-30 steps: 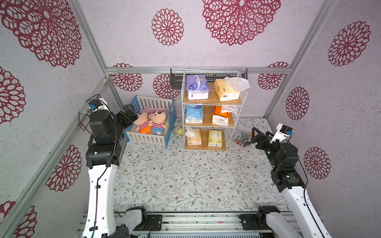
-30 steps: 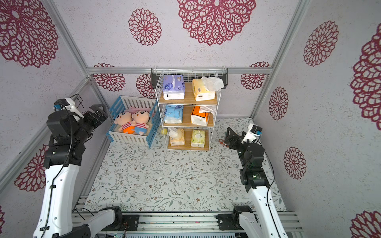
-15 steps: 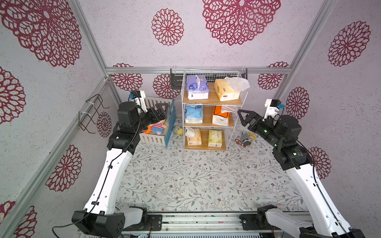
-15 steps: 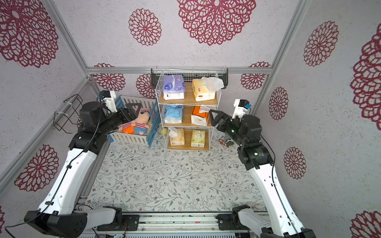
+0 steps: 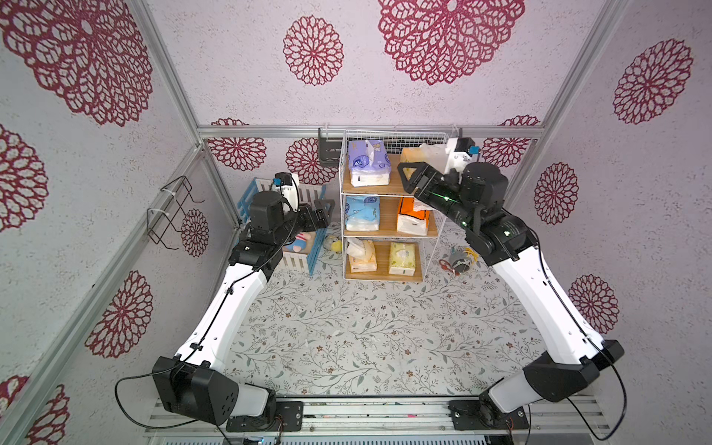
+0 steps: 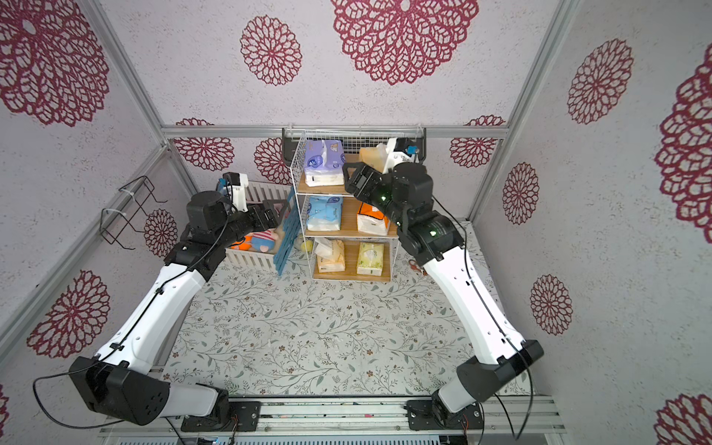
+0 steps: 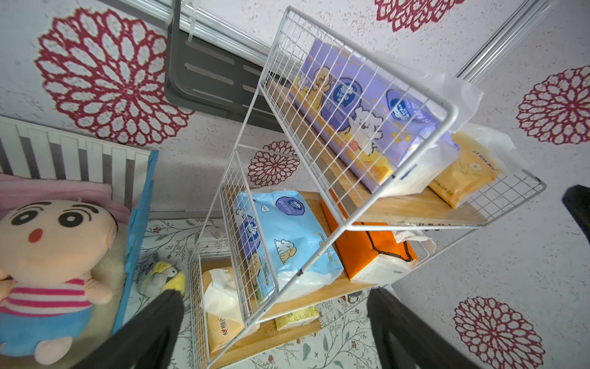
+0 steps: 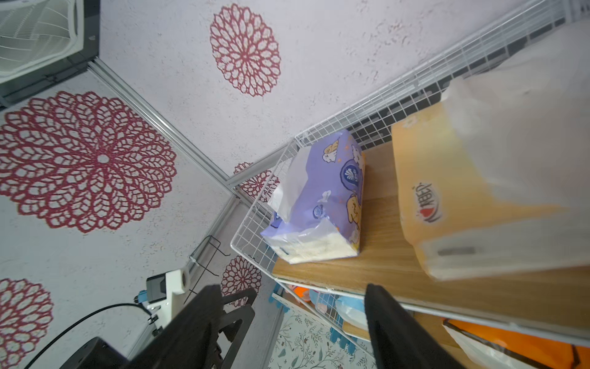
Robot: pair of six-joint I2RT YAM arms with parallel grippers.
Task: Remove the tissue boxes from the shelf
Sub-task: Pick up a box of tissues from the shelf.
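Top views, shelf: the shelf (image 5: pixel 388 215) is standing at the far wall, mid-scene, in both top views.
Top views, packs: the purple pack (image 5: pixel 368 162) and yellow pack (image 5: pixel 414 156) are lying on the top board. The blue pack (image 5: pixel 362 212) and orange pack (image 5: pixel 412 215) are lying on the middle board, the cream pack (image 5: pixel 362 256) and green pack (image 5: pixel 402 258) on the bottom one.
Top views, right gripper: the right gripper (image 5: pixel 403 177) is hovering at the top board's near edge, between the purple and yellow packs, with its jaws spread and grasping nothing.
Top views, left gripper: the left gripper (image 5: pixel 324 210) is hanging over the right end of the crib (image 5: pixel 316 250), just left of the shelf, released.
Left wrist: the fingers (image 7: pixel 153 329) are standing wide apart and empty, facing the shelf's left wire side. A doll (image 7: pixel 48 255) is lying in the crib.
Right wrist: the fingers (image 8: pixel 198 319) are standing apart with nothing between them. The purple and yellow packs are sitting on the top board beyond, touched by neither.
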